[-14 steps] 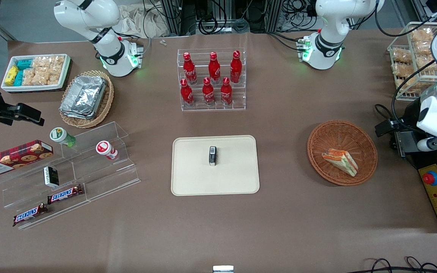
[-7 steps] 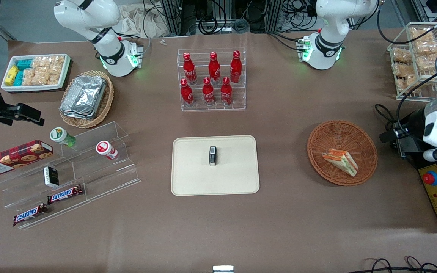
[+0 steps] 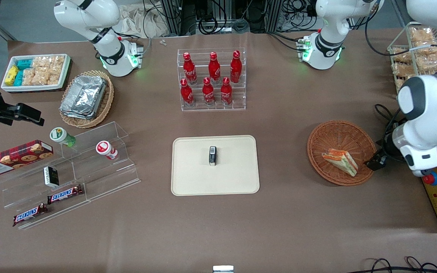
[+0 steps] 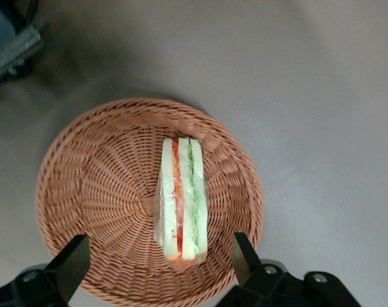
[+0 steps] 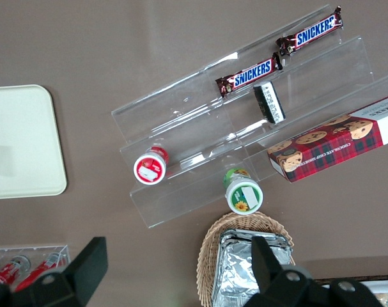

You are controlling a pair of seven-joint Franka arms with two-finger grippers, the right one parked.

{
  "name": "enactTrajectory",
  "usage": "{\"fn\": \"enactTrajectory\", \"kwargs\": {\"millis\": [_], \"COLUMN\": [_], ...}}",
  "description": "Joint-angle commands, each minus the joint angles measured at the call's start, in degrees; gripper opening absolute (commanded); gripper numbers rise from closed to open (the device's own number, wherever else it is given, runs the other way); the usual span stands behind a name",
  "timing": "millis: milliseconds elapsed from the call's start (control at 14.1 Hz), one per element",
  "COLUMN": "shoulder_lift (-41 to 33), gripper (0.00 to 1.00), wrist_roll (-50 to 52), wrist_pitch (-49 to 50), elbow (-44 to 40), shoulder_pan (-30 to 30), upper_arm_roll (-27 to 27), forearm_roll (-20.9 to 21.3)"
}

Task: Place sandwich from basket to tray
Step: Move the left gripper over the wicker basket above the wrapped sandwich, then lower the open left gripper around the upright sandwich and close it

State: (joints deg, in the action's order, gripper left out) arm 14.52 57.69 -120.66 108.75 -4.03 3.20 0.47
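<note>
The sandwich point(image 3: 340, 160), a clear-wrapped wedge with pale bread and red and green layers, lies in the round reddish-brown wicker basket point(image 3: 332, 132), toward the working arm's end of the table. My gripper point(image 3: 376, 161) hangs above the basket's rim, at the edge nearest the working arm. In the left wrist view the gripper point(image 4: 158, 262) is open. Its two black fingers point(image 4: 72, 262) straddle the end of the sandwich point(image 4: 181, 201), well above the basket point(image 4: 91, 179). The beige tray point(image 3: 192, 178) sits mid-table with a small black item point(image 3: 212, 156) on it.
A clear rack of red bottles point(image 3: 212, 81) stands farther from the camera than the tray. A control box with a red button point(image 3: 436, 189) lies beside the basket. A wire rack of snack bags point(image 3: 415, 57) stands at the table's corner. An acrylic shelf point(image 3: 89, 167) holds snacks toward the parked arm's end.
The working arm has swung in toward the basket. Its gripper moved from beside the control box to above the basket's rim. The sandwich has not moved.
</note>
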Motion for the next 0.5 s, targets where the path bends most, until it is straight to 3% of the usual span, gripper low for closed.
{"fn": "enactTrajectory", "kwargs": {"millis": [0, 426], "shoulder_lift": [0.7, 3.8], "gripper": [0.99, 0.99], "wrist_roll": [4.8, 11.7], "wrist_pitch": [-0.7, -2.4], "elbow": [0.5, 0.9], "shoulder_pan": [-0.3, -0.1], "upper_arm_roll": [0.2, 0.3], "forearm_roll": [-0.3, -0.4]}}
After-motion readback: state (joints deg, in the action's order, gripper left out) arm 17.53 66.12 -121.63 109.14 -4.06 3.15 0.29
